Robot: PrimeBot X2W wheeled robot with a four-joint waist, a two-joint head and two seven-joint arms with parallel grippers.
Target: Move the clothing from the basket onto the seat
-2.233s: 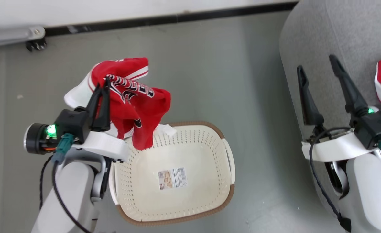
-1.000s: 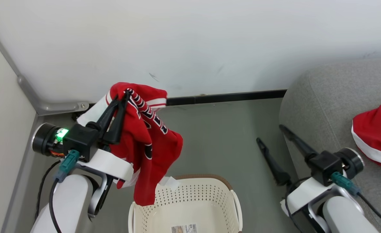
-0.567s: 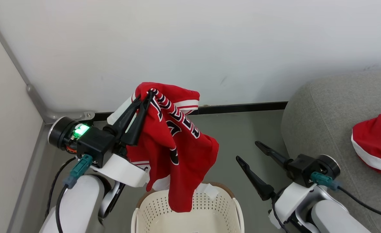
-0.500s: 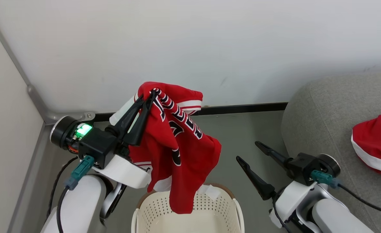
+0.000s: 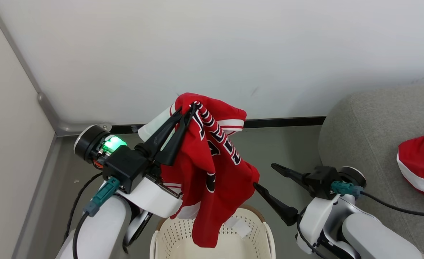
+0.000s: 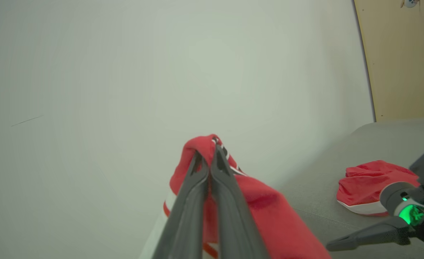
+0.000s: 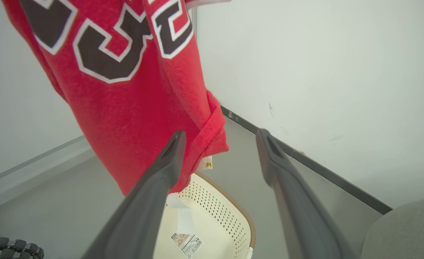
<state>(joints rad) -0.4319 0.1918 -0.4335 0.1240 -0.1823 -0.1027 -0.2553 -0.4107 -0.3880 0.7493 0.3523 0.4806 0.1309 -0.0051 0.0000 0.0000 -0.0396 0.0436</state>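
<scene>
The left gripper (image 5: 192, 107) was raised above the grey floor (image 5: 280, 144), its jaws pressed together on a fold of the red jersey (image 5: 212, 169). The jersey hung from that pinch, with black white-outlined letters running down it. Its lower end dangled over the cream basket (image 5: 176, 237); whether cloth and basket touched could not be told. In the left wrist view the 2 dark fingers (image 6: 194, 201) met at the bunched top of the jersey (image 6: 262, 208) in front of a pale wall (image 6: 125, 72).

The right gripper (image 5: 264, 175) was just to the right of the hanging jersey, its jaws wide apart with nothing between them. In the right wrist view 1 finger overlapped the jersey's hem, with the basket (image 7: 215, 216) below and a label (image 7: 186, 241) on its bottom.

The second garment (image 5: 420, 165), red with a white band, lay on the grey sofa (image 5: 370, 129), well apart from the basket.
</scene>
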